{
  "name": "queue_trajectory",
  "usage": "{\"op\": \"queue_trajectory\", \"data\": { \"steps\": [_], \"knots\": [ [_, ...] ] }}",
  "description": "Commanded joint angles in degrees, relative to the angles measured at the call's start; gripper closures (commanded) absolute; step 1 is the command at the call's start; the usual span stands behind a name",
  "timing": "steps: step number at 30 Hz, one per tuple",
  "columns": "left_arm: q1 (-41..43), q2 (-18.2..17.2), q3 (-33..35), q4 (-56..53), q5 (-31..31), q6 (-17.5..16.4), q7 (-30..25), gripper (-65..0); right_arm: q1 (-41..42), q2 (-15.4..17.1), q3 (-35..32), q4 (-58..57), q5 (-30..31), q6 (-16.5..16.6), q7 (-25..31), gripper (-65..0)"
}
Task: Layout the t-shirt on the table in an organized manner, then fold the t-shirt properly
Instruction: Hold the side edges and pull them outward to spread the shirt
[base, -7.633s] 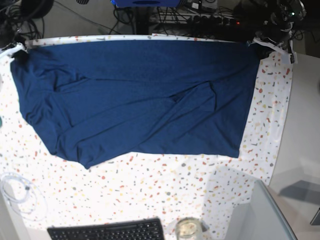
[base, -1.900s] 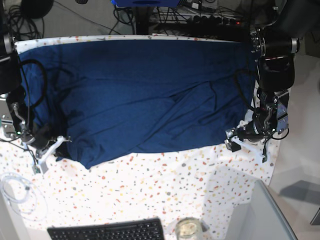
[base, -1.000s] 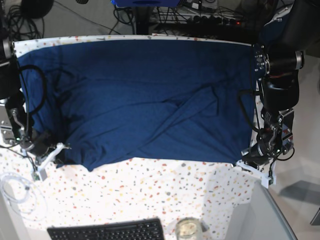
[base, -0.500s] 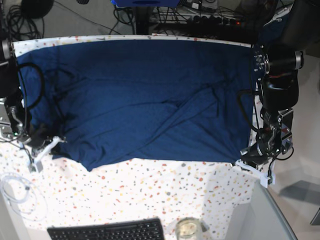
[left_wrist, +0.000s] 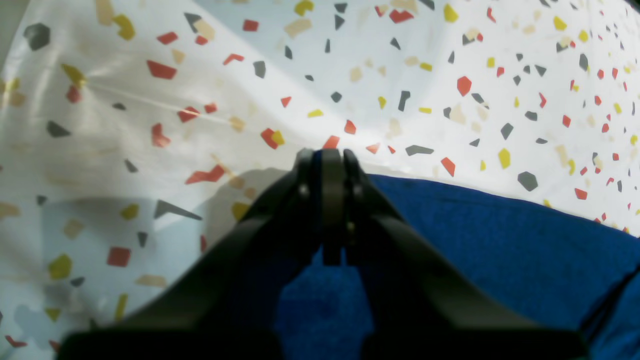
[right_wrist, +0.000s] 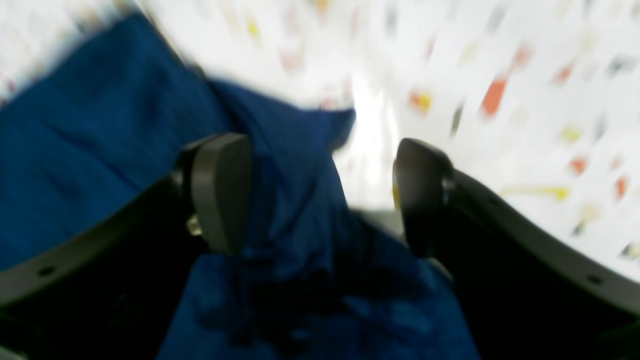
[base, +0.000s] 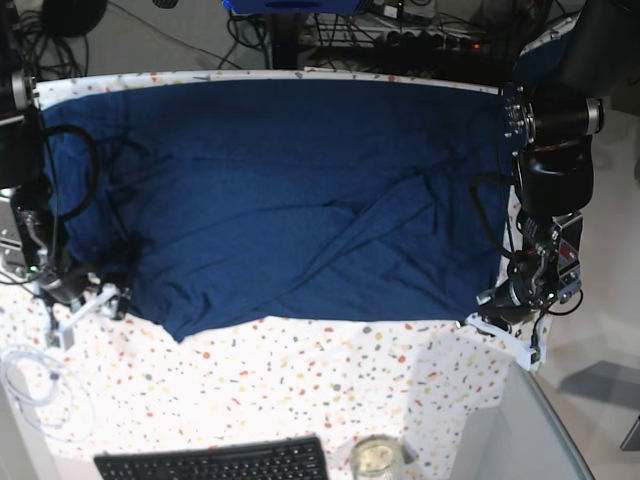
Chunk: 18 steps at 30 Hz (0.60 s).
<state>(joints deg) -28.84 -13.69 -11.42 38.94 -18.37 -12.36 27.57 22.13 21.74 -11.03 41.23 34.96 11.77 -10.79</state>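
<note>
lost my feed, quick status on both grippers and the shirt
Left gripper shut at t-shirt corner, cloth between fingers not visible. Right gripper open, straddling bunched edge. Shirt spread on table, creased mid-body. Nothing in the way.

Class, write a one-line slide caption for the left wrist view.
Left tool, shut, at the t-shirt edge on the speckled table.

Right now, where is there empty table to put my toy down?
The free patch is the speckled table between the t-shirt's near edge and the keyboard and glass jar. Further back the shirt covers nearly everything. Both near corners are crowded: left claw, right claw and white cable.
</note>
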Motion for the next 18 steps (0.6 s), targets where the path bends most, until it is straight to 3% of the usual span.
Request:
{"op": "queue_trajectory", "data": {
  "steps": [1, 7, 12, 18],
  "knots": [
    [-1.71, -0.77, 0.04, 1.02, -0.49, -0.26, -1.15, 0.0, 1.47, 1.08, 2.02, 2.06, 0.34, -0.03, 1.42, -42.8],
    [-1.71, -0.77, 0.04, 1.02, -0.49, -0.26, -1.15, 0.0, 7.19, 0.72, 3.33, -5.06, 0.07, -0.03, -0.60, -41.1],
    [-1.71, -0.77, 0.04, 1.02, -0.49, -0.26, -1.24, 0.0, 12.46, -1.30, -2.56, -18.33, 0.07, -0.03, 4.24, -41.1],
    [-1.71, -0.94, 0.04, 1.02, -0.49, -0.26, -1.24, 0.0, 13.08, -3.14, -6.16, -21.85, 0.07, -0.03, 6.70, -41.1]
  ]
}}
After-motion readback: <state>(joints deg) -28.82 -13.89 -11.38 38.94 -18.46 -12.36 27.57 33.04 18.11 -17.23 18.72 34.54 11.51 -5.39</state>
